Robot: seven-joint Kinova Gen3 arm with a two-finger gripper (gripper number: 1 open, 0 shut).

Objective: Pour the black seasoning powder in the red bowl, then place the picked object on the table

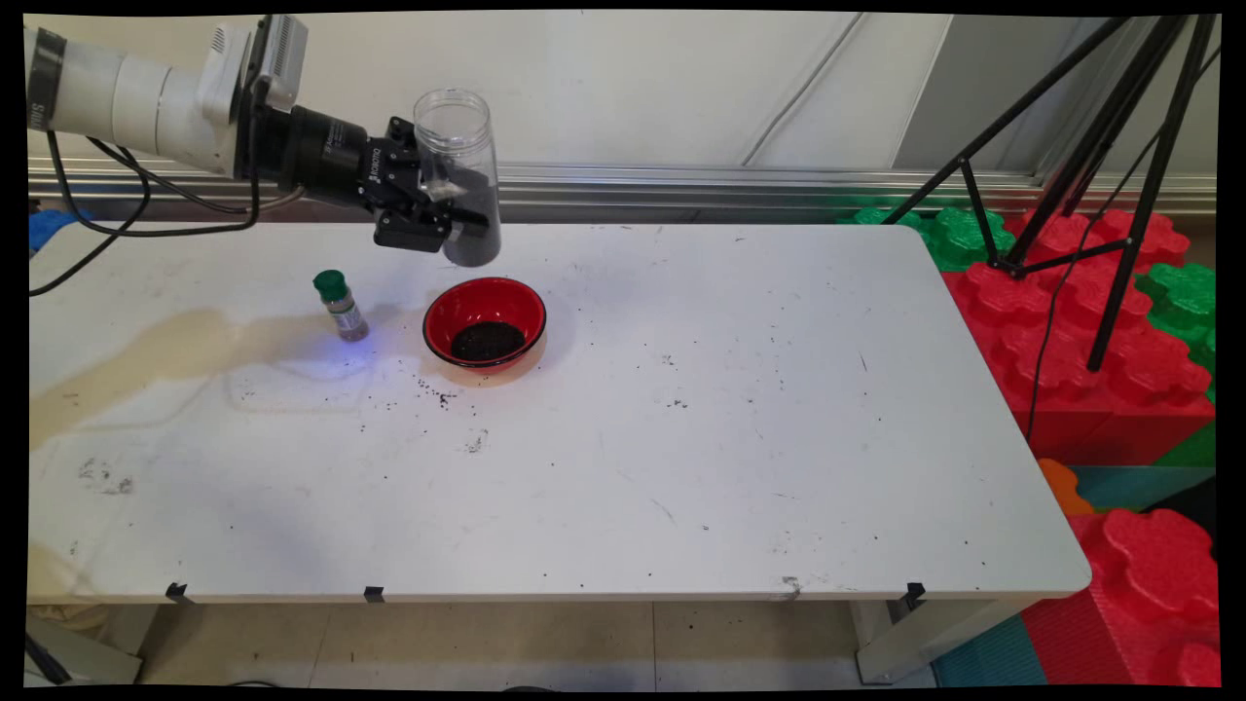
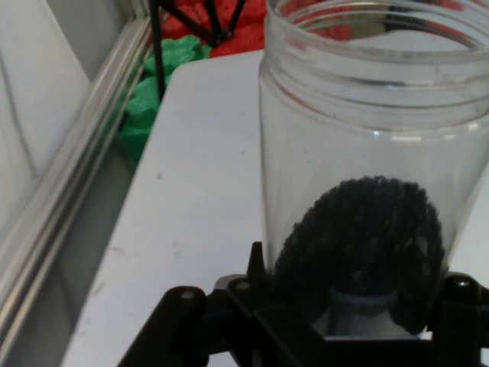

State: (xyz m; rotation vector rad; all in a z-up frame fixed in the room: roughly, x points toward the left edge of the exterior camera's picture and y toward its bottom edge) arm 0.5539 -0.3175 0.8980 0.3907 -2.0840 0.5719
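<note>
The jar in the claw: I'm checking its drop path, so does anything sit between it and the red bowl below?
Nothing visible does. The jar, held upright by the claw, hangs above the red bowl's far rim with open air between. The green-capped bottle stands off to the side.

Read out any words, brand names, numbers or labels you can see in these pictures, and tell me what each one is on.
"ROBOTIQ": white letters on the black body of the gripper, main view, small but legible.
White lettering on the dark band around the arm's link at the left edge: too small to read.
Label on the small green-capped bottle: print too small to read.
Clear jar held by the gripper, red bowl, white table: no text visible.
Hand view: no text.
</note>
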